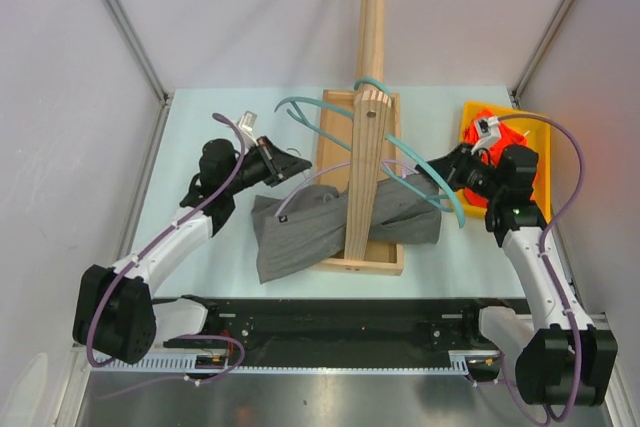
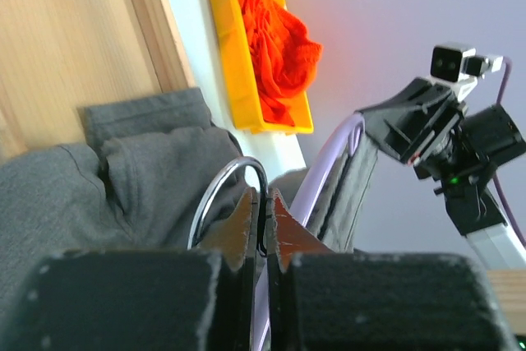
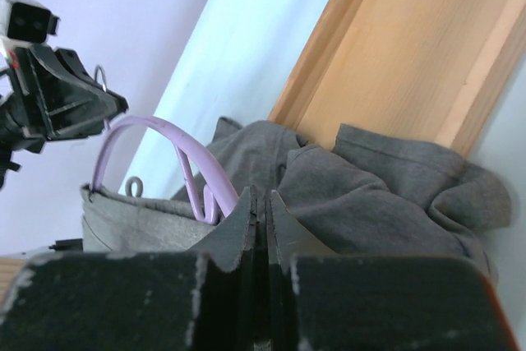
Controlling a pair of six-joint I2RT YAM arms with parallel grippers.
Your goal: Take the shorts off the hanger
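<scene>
The dark grey shorts (image 1: 300, 227) lie draped on a purple hanger (image 1: 322, 175) across the wooden stand's base; they also show in both wrist views (image 2: 123, 170) (image 3: 370, 195). My left gripper (image 1: 300, 165) is shut on the hanger's metal hook (image 2: 220, 191), which runs between its fingertips (image 2: 265, 195). My right gripper (image 1: 432, 169) is shut (image 3: 261, 195) at the shorts' right end, next to the purple hanger (image 3: 156, 129); whether it pinches anything does not show. The orange-red shorts (image 1: 482, 119) lie in a yellow bin (image 1: 541, 162), also in the left wrist view (image 2: 275, 39).
A wooden stand with a tall post (image 1: 365, 137) and a tray-like base (image 1: 370, 265) stands mid-table. One teal hanger hangs at the post. White walls close in on both sides.
</scene>
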